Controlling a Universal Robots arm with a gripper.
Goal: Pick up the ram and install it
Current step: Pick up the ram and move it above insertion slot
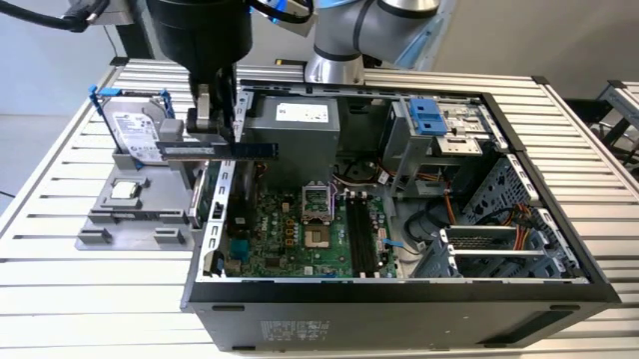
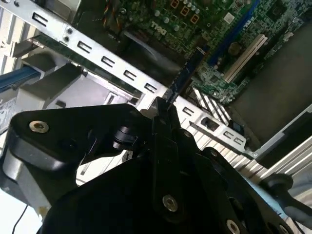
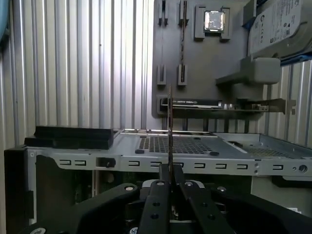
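Gripper (image 1: 215, 136) pinching the ram (image 1: 250, 149) near its middle. The stick is level, protrudes on both sides of the fingers and hangs over the computer case (image 1: 399, 293) wall. The memory slots (image 1: 361, 235) lie below and to the right of the gripper in the exterior view, apparently running crosswise to the ram's long axis.

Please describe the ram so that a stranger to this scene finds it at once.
Look at the open computer case; above its wall on the exterior view's left hangs the gripper. The ram is the thin dark stick clamped level in it, unlike the silver hard drive standing in the gray holder beside it.
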